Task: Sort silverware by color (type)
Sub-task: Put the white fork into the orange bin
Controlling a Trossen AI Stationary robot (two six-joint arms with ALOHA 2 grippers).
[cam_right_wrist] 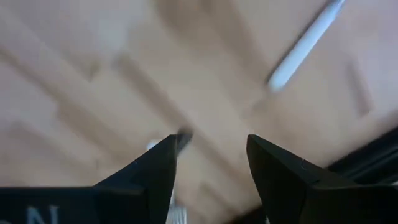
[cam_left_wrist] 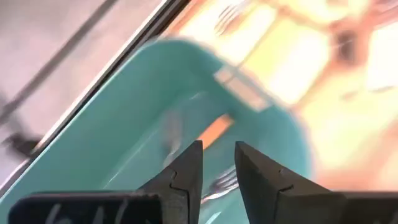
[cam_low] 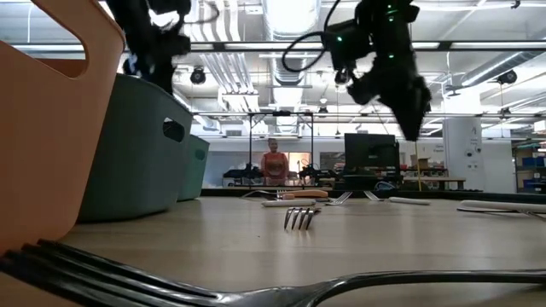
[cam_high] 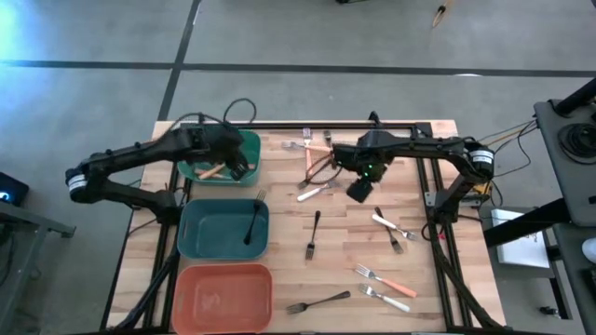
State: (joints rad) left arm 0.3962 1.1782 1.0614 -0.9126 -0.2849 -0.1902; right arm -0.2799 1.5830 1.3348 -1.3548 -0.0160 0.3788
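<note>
High view, near to far: black fork (cam_high: 318,302) lies beside your salmon bin (cam_high: 223,290); another black fork (cam_high: 253,220) sits in the teal bin (cam_high: 223,229). Your left gripper (cam_high: 240,171) hangs over the green bin (cam_high: 221,160), fingers slightly parted, orange fork (cam_high: 212,170) lying below. Judged step: drop-off finished. Your right gripper (cam_high: 359,190), fingers wide and empty, hovers near a white fork (cam_high: 312,193); next, lower and close.

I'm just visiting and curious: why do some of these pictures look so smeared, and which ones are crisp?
High view: crisp and evenly lit, forks sharp on the table. Low view: the nearest black fork is sharp, ceiling lights glare. Left wrist view: the green bin is smeared and the far table washed out. Right wrist view: the wood and a white handle are streaked.
</note>
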